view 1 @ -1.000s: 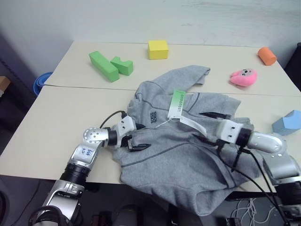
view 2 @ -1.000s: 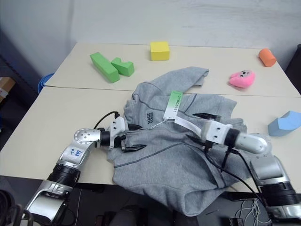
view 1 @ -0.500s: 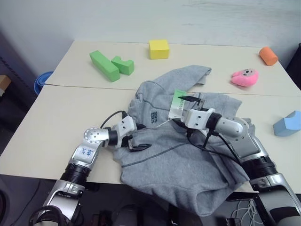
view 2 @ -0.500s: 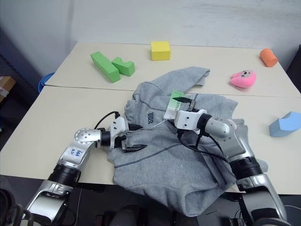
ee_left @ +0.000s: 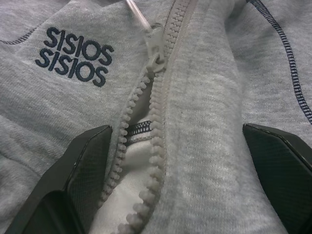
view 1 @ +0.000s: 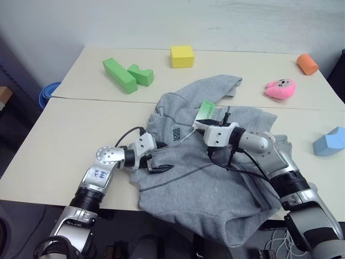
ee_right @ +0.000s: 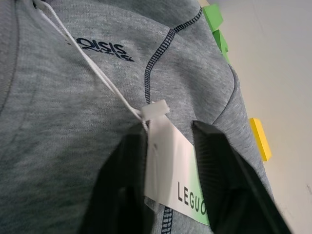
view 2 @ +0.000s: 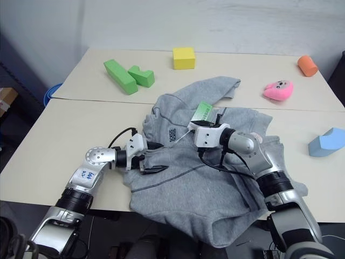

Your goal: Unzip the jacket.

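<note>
a grey jacket point(view 1: 215, 178) lies crumpled at the table's point(view 1: 70, 135) near edge, zip partly parted. the left gripper point(view 1: 157, 156) rests wide open astride the zip point(ee_left: 151, 97); the right gripper point(ee_right: 170, 161) is closing on the paper hang tag point(ee_right: 173, 183). better to seize the slider itself and pull along the teeth.

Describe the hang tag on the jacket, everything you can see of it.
The hang tag is a flat paper card, white at its upper end and green below, with dark letters reading "LEGUO" before the edge cuts them off. A thin white plastic cord runs from its top across the grey jacket toward the zip. It lies on the jacket's chest, near the dark logo. The right gripper has the card between its two black fingers, which stand close on either side.
</note>
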Motion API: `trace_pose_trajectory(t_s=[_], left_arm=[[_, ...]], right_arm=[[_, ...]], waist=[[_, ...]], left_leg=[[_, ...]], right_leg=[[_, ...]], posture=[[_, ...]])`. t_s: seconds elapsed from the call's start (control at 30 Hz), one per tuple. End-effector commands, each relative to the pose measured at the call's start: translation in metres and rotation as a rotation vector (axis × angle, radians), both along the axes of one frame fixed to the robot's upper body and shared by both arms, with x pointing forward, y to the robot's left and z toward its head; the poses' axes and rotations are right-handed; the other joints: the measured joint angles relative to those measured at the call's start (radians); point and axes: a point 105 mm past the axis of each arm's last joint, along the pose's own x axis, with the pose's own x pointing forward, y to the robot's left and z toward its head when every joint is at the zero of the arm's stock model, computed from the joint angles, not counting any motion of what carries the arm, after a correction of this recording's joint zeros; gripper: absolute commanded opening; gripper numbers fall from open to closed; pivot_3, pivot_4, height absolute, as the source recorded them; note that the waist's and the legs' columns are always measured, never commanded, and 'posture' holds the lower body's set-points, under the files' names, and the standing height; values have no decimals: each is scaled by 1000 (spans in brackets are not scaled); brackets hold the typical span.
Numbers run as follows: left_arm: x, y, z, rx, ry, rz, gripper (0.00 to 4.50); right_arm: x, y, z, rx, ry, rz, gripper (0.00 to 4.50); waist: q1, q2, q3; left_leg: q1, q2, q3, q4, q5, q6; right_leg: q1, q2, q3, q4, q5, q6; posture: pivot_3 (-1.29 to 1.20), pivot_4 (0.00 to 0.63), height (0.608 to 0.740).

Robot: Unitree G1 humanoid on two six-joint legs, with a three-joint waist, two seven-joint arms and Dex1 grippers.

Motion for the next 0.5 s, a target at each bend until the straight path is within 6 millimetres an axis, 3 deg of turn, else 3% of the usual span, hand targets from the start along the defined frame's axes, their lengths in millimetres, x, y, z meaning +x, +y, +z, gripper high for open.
trace_pose_trajectory(t_s=[0.03,0.27,0.5], left_arm=[[-9,-1,-36,56,125,7,4500],[-8,-2,-37,53,125,11,4500],[-11,2,-40,57,133,20,4500]], right_arm=[[4,-7,20,33,-76,-42,31],[4,-34,33,54,-160,-140,31],[-16,-64,52,61,-234,-187,31]], waist=[[0,0,0],[5,0,0],[9,0,0]], left_leg=[[0,0,0,0,0,0],[0,-1,0,0,0,0],[0,0,0,0,0,0]], right_leg=[[0,0,0,0,0,0],[0,-1,0,0,0,0],[0,0,0,-1,0,0]], posture=[[0,150,740],[0,150,740],[0,150,740]])
